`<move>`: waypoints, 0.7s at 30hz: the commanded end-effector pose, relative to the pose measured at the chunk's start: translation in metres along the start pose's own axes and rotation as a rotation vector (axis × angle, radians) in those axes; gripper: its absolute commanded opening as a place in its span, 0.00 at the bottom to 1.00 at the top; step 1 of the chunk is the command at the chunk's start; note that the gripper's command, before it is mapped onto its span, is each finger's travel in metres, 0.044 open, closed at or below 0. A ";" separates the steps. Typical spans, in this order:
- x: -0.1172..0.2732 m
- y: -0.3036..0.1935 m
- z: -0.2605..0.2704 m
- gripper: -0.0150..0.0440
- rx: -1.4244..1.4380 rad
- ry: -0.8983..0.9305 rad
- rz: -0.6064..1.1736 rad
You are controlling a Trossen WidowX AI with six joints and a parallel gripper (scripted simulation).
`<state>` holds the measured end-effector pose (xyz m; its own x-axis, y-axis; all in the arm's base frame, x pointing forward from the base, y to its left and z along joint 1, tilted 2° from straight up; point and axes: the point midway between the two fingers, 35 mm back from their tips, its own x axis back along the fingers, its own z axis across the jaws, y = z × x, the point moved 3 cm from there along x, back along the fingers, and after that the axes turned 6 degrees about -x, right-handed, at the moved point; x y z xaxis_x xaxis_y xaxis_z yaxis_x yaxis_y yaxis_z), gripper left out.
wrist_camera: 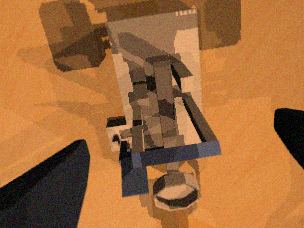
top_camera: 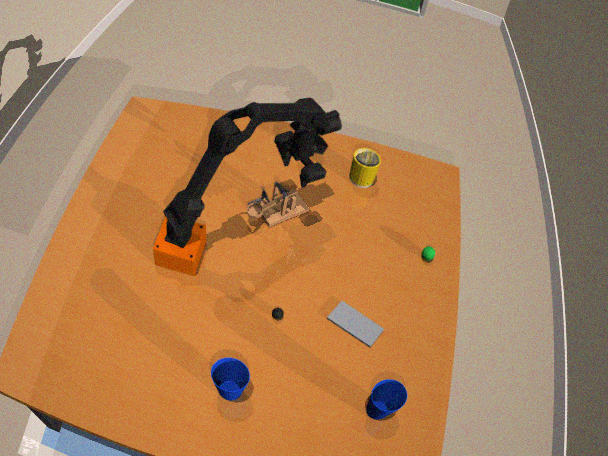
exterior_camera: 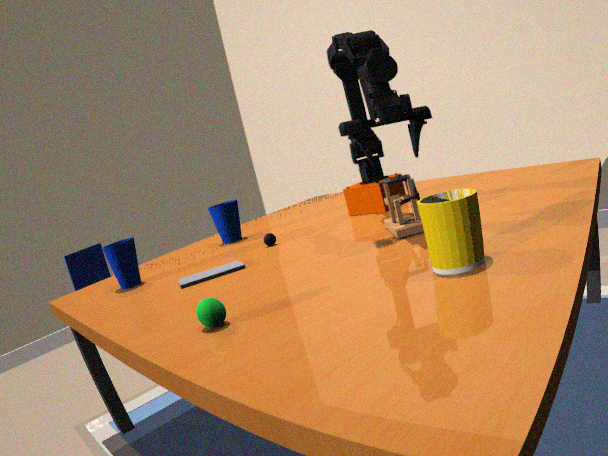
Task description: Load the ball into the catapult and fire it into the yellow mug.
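The gripper is hovering open over the catapult, holding nothing. Aiming is probably the step in hand: the throwing cup is sitting at the catapult's 8 or 9 o'clock end, and the yellow mug is standing towards 2 o'clock from it in the top view. Any further turning is wanting small nudges, with the fingers pressing low on the base and both sides clearing the thin frame; squeezing the throwing arm could be tripping or skewing it. Before leaving, the gripper is needing to rise straight, so neither finger is dragging the aim off.

As for containers, the throwing cup is showing no ball, so loading is still remaining. Which ball is meant, I am not able to tell: the green ball is lying between 3 and 4 o'clock, the black ball at 6. Two blue cups are standing around 5 and 7, with no ball showing inside
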<state>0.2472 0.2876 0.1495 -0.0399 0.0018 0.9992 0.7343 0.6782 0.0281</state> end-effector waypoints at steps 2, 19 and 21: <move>0.040 -0.001 0.000 1.00 -0.003 0.007 -0.053; -0.052 -0.083 -0.251 0.76 -0.486 -0.011 -0.021; -0.060 -0.108 -0.275 0.76 -0.548 -0.014 -0.021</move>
<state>0.3595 0.0580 0.1034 -0.0593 0.0057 0.9982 0.9603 0.2732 0.0555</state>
